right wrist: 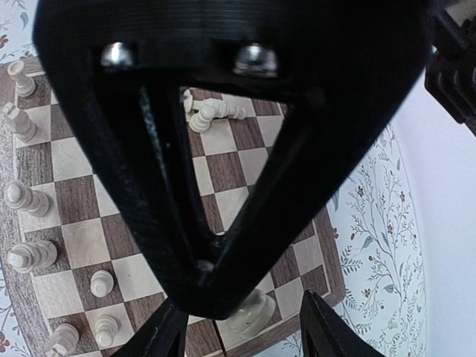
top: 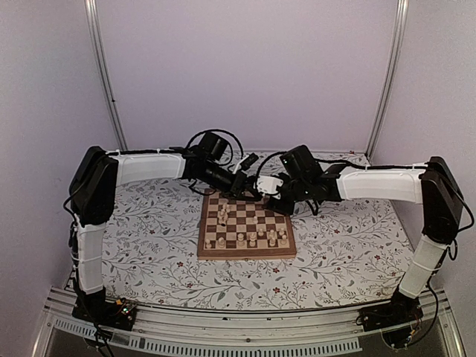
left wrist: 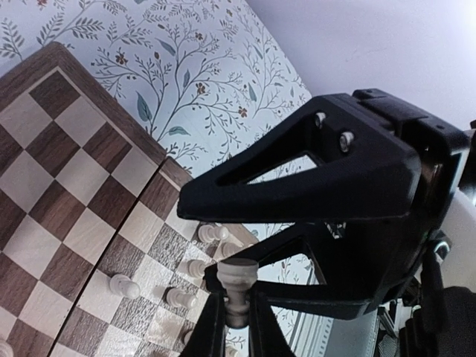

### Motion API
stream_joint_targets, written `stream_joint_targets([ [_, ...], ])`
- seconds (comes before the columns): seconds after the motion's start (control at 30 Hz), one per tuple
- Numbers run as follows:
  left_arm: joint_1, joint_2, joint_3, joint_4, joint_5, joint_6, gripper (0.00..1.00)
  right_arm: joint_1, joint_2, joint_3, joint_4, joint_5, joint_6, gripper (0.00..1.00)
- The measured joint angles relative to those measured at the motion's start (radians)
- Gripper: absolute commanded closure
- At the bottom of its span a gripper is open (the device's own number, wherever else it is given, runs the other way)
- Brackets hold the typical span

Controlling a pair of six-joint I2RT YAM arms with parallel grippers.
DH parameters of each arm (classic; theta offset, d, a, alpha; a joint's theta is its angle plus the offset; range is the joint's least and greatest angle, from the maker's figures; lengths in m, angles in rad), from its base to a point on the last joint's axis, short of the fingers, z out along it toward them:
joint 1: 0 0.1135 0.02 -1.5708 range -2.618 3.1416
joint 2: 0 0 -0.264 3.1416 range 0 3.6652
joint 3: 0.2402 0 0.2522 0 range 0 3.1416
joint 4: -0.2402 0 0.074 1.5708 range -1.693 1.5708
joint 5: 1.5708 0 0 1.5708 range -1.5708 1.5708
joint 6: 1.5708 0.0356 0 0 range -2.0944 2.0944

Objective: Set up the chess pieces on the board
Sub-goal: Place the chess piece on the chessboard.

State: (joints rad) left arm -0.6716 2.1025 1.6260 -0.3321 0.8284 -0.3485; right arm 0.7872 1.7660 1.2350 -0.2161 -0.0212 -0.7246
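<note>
Meeting over the far edge of the board (top: 245, 254), both arms come in from opposite sides. Left gripper (left wrist: 236, 306): clamped narrow on a pale chess piece (left wrist: 238, 274), lifted above the board, its flat-topped head showing past the fingertips. Right gripper (right wrist: 244, 306): fingers standing apart, a pale piece (right wrist: 249, 312) in the gap, touching neither finger; cannot tell whether it is the same one. Other chess pieces (top: 253, 239) stand in a loose row along the board's near edge, with a few more toward its left side. A small cluster (right wrist: 212, 111) appears toppled on the squares. The board rests on the floral-covered surface (top: 149, 245).
</note>
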Motion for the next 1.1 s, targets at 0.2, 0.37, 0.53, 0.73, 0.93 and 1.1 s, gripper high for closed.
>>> stream_joint_targets([
  [0.2,0.004,0.000,0.007,-0.053,-0.014,0.019,0.96,0.000,-0.010,-0.035,-0.001,-0.064,-0.011,0.46],
  [0.37,0.006,0.000,0.045,-0.121,-0.004,0.042,0.95,0.000,-0.037,-0.045,-0.010,-0.106,-0.050,0.47],
  [0.53,0.006,0.000,0.056,-0.154,0.009,0.053,0.95,0.000,-0.047,-0.037,-0.019,-0.129,-0.086,0.49],
  [0.73,-0.004,0.017,0.070,-0.188,0.035,0.070,0.95,0.002,-0.047,-0.025,-0.024,-0.129,-0.117,0.54],
  [0.93,-0.011,0.035,0.088,-0.217,0.058,0.086,0.95,0.013,-0.047,-0.019,-0.034,-0.129,-0.160,0.59],
  [1.1,-0.013,0.040,0.109,-0.240,0.079,0.097,0.95,0.021,-0.047,-0.019,-0.055,-0.130,-0.192,0.70],
])
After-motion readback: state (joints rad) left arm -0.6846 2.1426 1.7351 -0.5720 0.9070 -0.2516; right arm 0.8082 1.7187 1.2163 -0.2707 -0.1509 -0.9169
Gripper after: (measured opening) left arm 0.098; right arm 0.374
